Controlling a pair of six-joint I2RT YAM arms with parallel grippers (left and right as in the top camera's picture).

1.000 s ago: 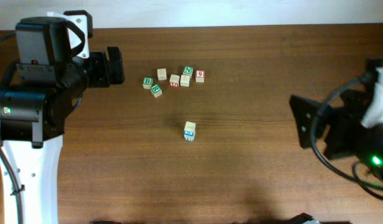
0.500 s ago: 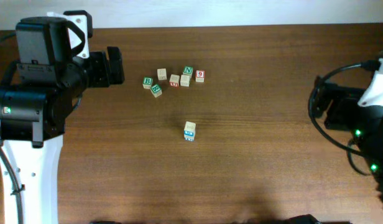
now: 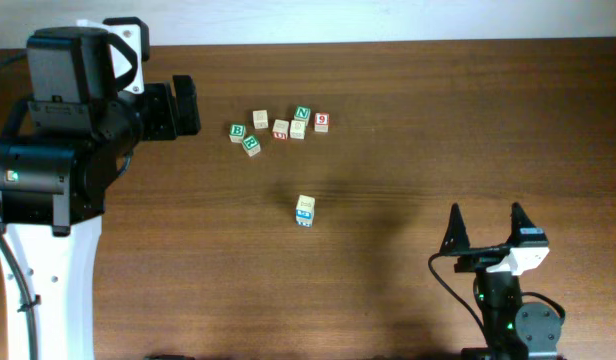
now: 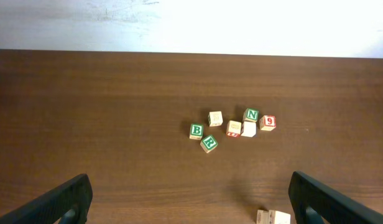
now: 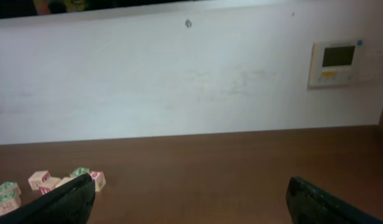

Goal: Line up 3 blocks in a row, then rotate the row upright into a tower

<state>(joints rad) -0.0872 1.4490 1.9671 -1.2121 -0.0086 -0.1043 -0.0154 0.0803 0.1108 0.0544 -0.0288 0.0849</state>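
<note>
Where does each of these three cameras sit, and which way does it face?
Overhead: above the table, looking straight down; left arm and right tool show.
Left wrist: on the left arm, facing across the table at the block cluster; the open left tool spans the bottom corners.
Right wrist: on the right arm, facing the back wall; the open right tool spans the bottom corners.
Shared: all three show the block cluster.

Even, soft light with faint shadows; overhead view sharp, right wrist view slightly blurred.
</note>
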